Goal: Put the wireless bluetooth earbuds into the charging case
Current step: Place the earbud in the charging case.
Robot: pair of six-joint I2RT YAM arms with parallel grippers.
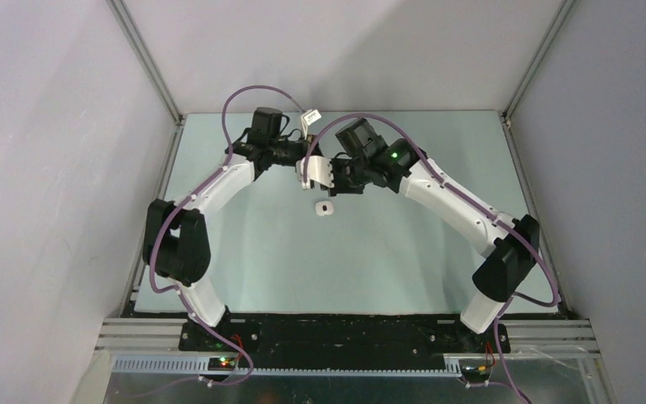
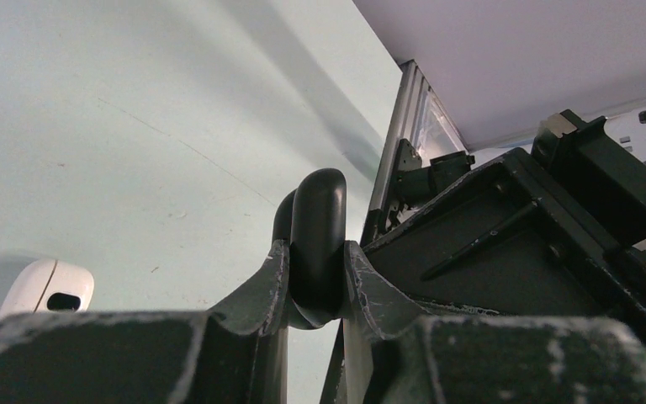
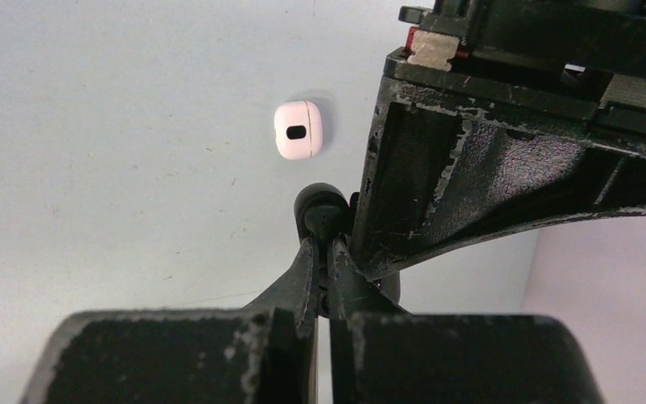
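My left gripper [image 2: 315, 252] is shut on a black charging case [image 2: 318, 227], held edge-on above the table. My right gripper [image 3: 321, 248] is fully shut on a small black piece right against that black case [image 3: 320, 210]. I cannot tell whether the piece is an earbud or the case's lid. In the top view the two grippers, left [image 1: 313, 168] and right [image 1: 341, 177], meet tip to tip at the back middle. A white pebble-like case [image 1: 324, 209] with a dark oval slot lies on the table below them [image 3: 298, 130] [image 2: 46, 290]. No white earbud shows.
The pale green table [image 1: 370, 261] is walled by grey panels, with an aluminium frame post [image 2: 395, 151] at the corner. Purple cables [image 1: 252, 97] loop over both wrists. The left gripper's black body [image 3: 505, 168] fills the right side of the right wrist view.
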